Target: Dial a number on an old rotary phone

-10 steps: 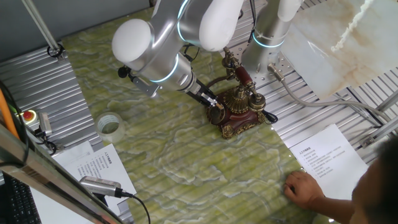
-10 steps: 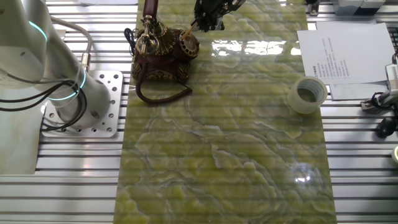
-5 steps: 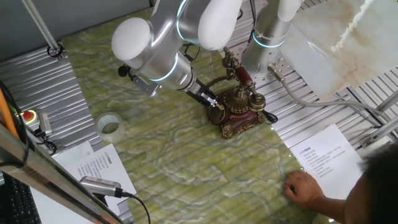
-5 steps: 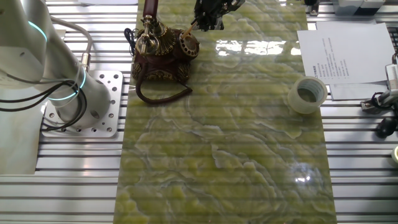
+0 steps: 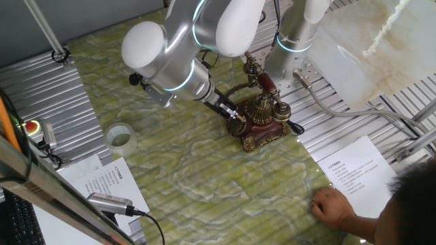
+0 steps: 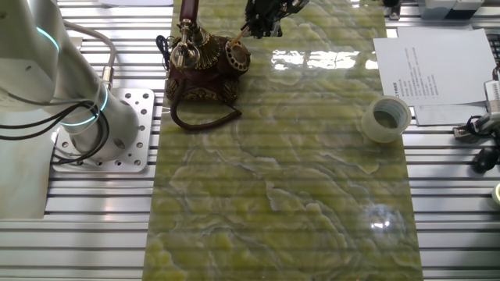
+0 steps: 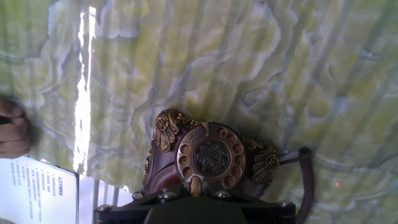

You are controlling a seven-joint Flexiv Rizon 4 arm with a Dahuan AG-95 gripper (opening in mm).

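Red-brown rotary phone (image 7: pixel 208 162), brass trim, round dark dial, handset cradled.

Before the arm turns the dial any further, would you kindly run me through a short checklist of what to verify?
1. Claw tip at the round dark dial of the ornate red-brown rotary phone: ok, a pale tip sits at the dial's upper edge.
2. Tip seated in a finger hole: cannot tell.
3. Red-and-gold handset in its cradle: ok.
4. Black cord away from the dial: ok, it loops beside the base.
5. Clear tape roll out of the way: ok, far across the green marbled mat.
6. Person's hand apart from the phone: ok.
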